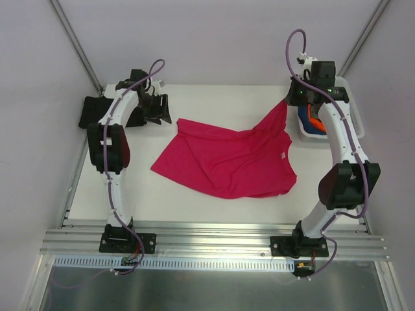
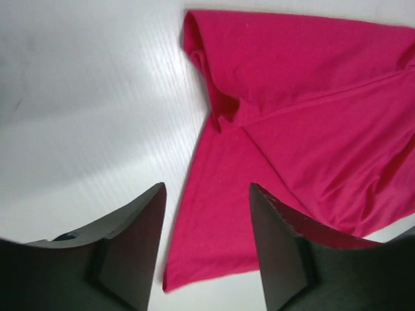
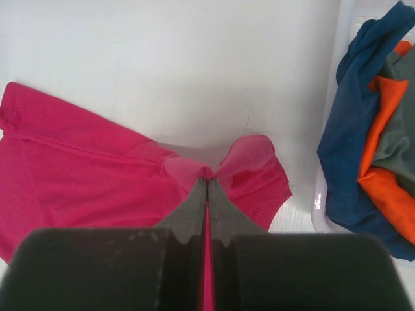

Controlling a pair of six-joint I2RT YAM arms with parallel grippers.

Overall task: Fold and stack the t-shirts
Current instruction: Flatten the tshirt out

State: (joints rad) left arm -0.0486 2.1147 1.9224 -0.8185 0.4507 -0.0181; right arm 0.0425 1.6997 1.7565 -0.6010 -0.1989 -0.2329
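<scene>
Crimson-pink t-shirt (image 1: 227, 159) lies spread and somewhat rumpled across the middle of the white tabletop (image 1: 130, 188), between the two arms. Most of it rests flat. Its far right part is drawn up into a peak that rises toward the right claw (image 3: 207, 179). A small white label (image 1: 283, 156) shows near the shirt's right edge.

The right claw is clenched on that raised peak. In the right wrist view its two dark fingers (image 3: 224, 210) are pressed together, with a thin pinch of pink cloth fanning out just past their tips.

The left claw (image 2: 206, 189) is released and grips nothing. Its fingers stand apart in the left wrist view, with bare tabletop and the shirt's left edge showing beyond the gap. In the top view it sits over the far left of the tabletop, near the shirt's far left corner but apart from it.

A black t-shirt (image 1: 89, 113) lies at the far left edge of the tabletop, partly hidden by the left arm.

At the far right, a white basket (image 3: 322, 194) holds more cloth bunched together. A blue t-shirt (image 3: 350, 142) drapes over the side nearest the pink shirt. An orange one (image 3: 382, 168) is tucked against it, and a grey one (image 3: 403, 91) lies beside the orange. The right arm crosses over part of the basket in the top view.
</scene>
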